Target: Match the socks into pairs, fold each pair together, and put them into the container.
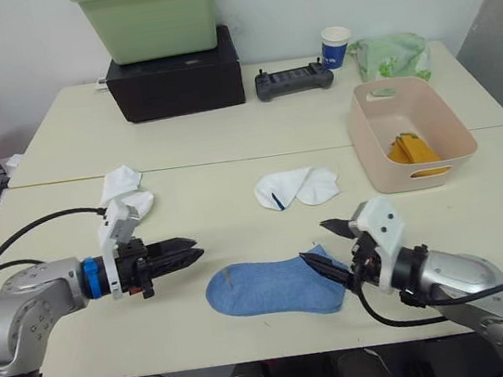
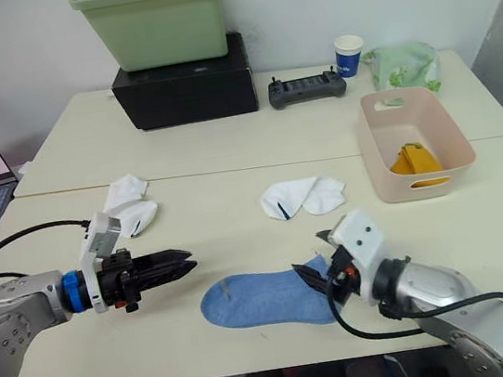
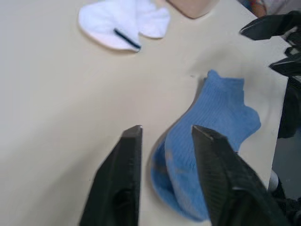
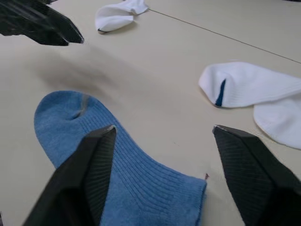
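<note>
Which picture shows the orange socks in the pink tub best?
The left eye view: the orange socks lie in plain sight inside the pink tub. The right eye view shows them too, partly behind the tub's near wall. The left wrist view catches just a tub corner.

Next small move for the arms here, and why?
Probably lower the right end effector and close on the cuff of the blue sock: it is open, one finger over the cuff. The left end effector hovers open off the toe.

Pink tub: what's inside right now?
The pink tub holds folded mustard-orange socks lying at its near end. The far end shows bare floor. The near wall hides the bottom edge of the socks, so anything tucked there can't be seen.
</note>
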Available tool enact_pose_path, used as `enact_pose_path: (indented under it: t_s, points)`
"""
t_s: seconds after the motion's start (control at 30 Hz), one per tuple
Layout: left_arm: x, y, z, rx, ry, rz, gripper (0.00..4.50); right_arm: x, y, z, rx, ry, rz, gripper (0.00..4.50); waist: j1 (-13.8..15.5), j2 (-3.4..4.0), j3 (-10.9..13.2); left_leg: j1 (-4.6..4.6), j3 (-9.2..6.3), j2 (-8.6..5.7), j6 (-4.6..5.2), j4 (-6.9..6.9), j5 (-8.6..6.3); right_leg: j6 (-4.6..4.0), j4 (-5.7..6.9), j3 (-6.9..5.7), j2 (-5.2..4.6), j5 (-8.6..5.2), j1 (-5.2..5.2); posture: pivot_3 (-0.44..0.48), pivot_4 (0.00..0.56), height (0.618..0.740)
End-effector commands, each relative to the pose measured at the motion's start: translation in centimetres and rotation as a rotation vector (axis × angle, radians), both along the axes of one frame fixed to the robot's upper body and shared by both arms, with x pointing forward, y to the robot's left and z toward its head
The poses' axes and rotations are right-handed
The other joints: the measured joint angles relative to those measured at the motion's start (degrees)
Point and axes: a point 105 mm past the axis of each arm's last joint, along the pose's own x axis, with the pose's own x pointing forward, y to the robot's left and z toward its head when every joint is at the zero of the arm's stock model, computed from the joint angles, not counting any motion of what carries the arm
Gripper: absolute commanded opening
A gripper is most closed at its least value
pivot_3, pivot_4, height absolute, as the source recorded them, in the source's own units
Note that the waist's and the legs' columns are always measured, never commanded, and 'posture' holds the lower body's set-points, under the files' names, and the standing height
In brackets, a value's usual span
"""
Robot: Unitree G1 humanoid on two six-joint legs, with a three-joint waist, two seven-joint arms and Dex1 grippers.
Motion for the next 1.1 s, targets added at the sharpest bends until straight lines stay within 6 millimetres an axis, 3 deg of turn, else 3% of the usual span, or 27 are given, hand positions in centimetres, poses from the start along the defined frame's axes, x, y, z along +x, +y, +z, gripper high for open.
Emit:
enact_pose_path:
  t_s: [0.03,0.07,0.23,0.4,0.53,0.73,0.77,0.9,0.97,1.1]
  points:
    - [-1.5,-3.6,-1.2,0.067,-0.062,-0.247,0.33,0.0,1.5,-0.9,-0.026,-0.013,0.087,2.24,0.1,0.00,0.0,0.00,0.01,0.00,0.00,0.00,0.00,0.00,0.00,0.01,0.00,0.00,0.00,0.000,0.150,0.725]
    - [-1.5,-4.1,-1.7,0.073,-0.068,-0.271,0.04,0.1,1.7,-1.4,-0.032,-0.004,0.096,1.94,0.1,0.00,0.0,0.00,0.00,0.00,0.00,0.00,0.00,0.00,0.00,-0.02,0.00,0.00,0.01,0.000,0.150,0.725]
    - [-1.1,-5.8,-4.7,0.116,-0.054,-0.311,0.00,-0.2,2.6,-4.3,-0.081,0.039,0.167,0.07,0.2,-0.02,0.0,-0.01,0.01,0.00,0.01,0.03,0.00,0.00,0.00,-0.01,0.02,0.00,0.02,0.000,0.150,0.725]
    - [-1.6,-4.2,-7.8,0.189,0.028,-0.275,0.00,-1.7,1.4,-6.8,-0.163,0.085,0.198,0.03,0.2,-0.02,0.0,-0.01,-0.05,0.01,0.03,0.02,-0.01,0.00,0.00,-0.04,0.05,0.00,0.02,0.000,0.150,0.725]
    - [-1.8,-2.8,-10.0,0.240,0.070,-0.224,0.00,-2.3,-1.1,-8.8,-0.240,0.115,0.148,0.03,0.3,-0.04,-0.1,0.17,-0.05,0.01,0.04,0.02,-0.02,0.00,-0.03,-0.04,0.04,0.00,0.22,0.000,0.150,0.725]
    - [-2.5,-2.6,-10.3,0.230,0.055,-0.242,0.00,-2.4,-4.1,-9.6,-0.286,0.127,0.069,0.03,0.3,0.01,-0.5,0.27,-0.04,0.01,0.05,-0.02,-0.03,0.01,-0.06,-0.02,0.04,-0.01,0.32,0.000,0.150,0.725]
    - [-2.5,-2.8,-10.0,0.216,0.041,-0.246,0.00,-2.5,-4.2,-9.4,-0.285,0.121,0.069,0.03,0.3,0.01,-0.6,0.27,-0.03,0.01,0.05,-0.02,-0.04,0.01,-0.08,-0.01,0.04,-0.01,0.32,0.000,0.150,0.725]
    - [-1.8,-4.0,-6.3,0.137,-0.090,-0.287,0.00,-2.6,-2.7,-5.1,-0.149,0.006,0.090,0.03,0.5,-0.02,-0.6,0.23,-0.05,0.02,0.06,-0.02,-0.04,0.01,-0.08,-0.04,0.04,-0.01,0.31,0.000,0.150,0.725]
    - [-1.6,-4.3,-5.2,0.120,-0.121,-0.288,0.00,-2.2,-2.1,-3.9,-0.112,-0.029,0.089,0.03,0.4,-0.04,-0.5,0.19,-0.04,0.02,0.06,-0.01,-0.04,0.01,-0.05,-0.01,0.05,-0.01,0.26,0.000,0.150,0.725]
    - [-1.4,-4.3,-5.8,0.132,-0.124,-0.259,0.00,-0.7,-0.7,-4.0,-0.111,-0.056,0.075,0.03,0.4,-0.04,-0.5,0.20,-0.04,0.02,0.06,-0.01,-0.04,0.01,-0.05,-0.01,0.05,-0.01,0.26,0.000,0.150,0.725]
